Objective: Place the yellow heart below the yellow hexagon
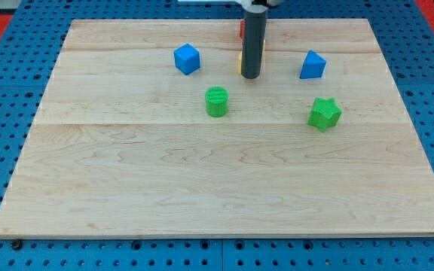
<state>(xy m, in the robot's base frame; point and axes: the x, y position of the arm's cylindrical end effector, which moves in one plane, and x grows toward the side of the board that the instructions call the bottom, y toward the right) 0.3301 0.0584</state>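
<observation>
Right behind our tip [250,77], up top on the bench [202,196], a yellow block [239,63] sliver peeks out, shape unclear, red block [242,30] above; no gripper, nothing held; looks light, rigid, slidey, so we'd nudge a flat side.

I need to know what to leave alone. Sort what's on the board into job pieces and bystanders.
Job:
- my tip, at the view's top centre
- a yellow sliver at the rod's left edge; shape hidden, so heart or hexagon cannot be told

Lying about:
- blue cube
- blue block
- green cylinder
- green star
- red sliver behind the rod
</observation>
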